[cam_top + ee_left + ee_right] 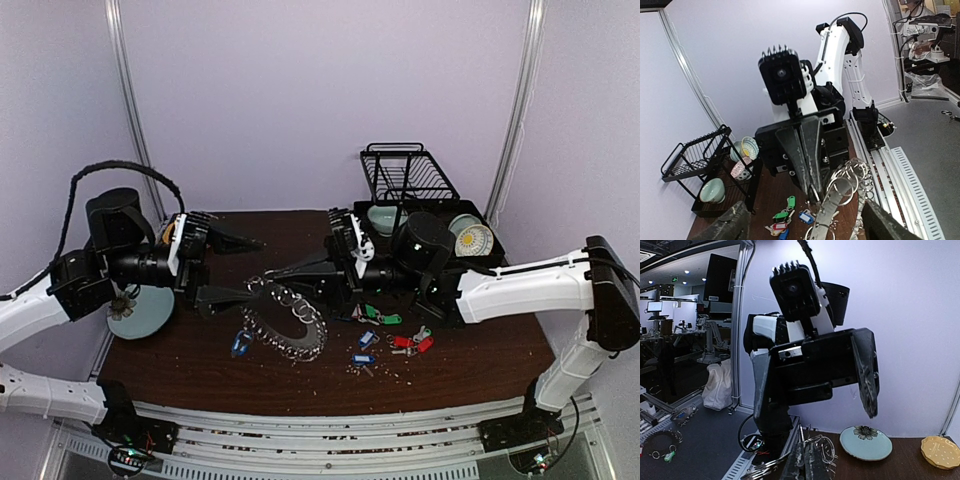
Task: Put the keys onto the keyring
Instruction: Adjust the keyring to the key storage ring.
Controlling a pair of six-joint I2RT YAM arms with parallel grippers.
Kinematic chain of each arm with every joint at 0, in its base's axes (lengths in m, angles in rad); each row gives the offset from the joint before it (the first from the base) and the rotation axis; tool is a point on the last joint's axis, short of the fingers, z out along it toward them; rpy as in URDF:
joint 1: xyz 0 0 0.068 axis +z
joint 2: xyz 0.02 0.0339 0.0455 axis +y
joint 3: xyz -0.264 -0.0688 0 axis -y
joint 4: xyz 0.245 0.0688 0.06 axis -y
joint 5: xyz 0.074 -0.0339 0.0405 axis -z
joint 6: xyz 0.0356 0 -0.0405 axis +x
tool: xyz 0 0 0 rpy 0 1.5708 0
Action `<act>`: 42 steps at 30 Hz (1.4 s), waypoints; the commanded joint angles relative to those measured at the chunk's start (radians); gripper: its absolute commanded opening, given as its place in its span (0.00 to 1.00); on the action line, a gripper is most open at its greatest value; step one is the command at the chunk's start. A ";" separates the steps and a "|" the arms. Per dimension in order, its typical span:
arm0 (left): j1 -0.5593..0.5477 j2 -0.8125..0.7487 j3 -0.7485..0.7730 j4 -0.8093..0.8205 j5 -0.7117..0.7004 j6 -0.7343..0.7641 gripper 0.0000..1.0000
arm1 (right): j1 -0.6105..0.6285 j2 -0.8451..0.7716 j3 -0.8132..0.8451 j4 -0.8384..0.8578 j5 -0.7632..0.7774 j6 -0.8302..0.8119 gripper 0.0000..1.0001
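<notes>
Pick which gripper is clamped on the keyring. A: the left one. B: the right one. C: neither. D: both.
B: the right gripper has its fingers shut on one end of the keyring, while the left gripper stands wide open beside it.

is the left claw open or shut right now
Open. The left claw has its fingers wide apart in the top view; its wrist view shows one at each bottom corner.

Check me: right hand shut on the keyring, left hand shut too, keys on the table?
Wrong on the left hand: it is open, fingers spread wide in the top view. Right hand shut on the keyring, keys on the table: correct.
</notes>
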 commanded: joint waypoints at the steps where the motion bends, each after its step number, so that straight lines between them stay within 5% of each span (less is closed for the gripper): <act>1: -0.004 -0.038 -0.013 0.029 -0.052 -0.029 0.82 | -0.002 -0.043 -0.026 0.055 0.129 -0.005 0.00; 14: -0.004 -0.037 -0.062 0.189 -0.453 -0.156 0.29 | 0.130 -0.100 -0.088 0.017 0.741 -0.218 0.00; 20: -0.009 0.010 -0.043 0.213 -0.420 -0.131 0.27 | 0.170 -0.084 -0.045 -0.043 0.932 -0.217 0.00; 28: -0.021 0.043 -0.049 0.206 -0.346 -0.102 0.40 | 0.190 -0.070 -0.016 -0.078 0.987 -0.224 0.00; 32: -0.024 0.074 -0.023 0.217 -0.409 -0.131 0.28 | 0.197 -0.066 -0.008 -0.086 0.983 -0.241 0.00; 42: -0.055 0.124 0.007 0.243 -0.437 -0.149 0.18 | 0.201 -0.061 -0.004 -0.093 0.982 -0.248 0.00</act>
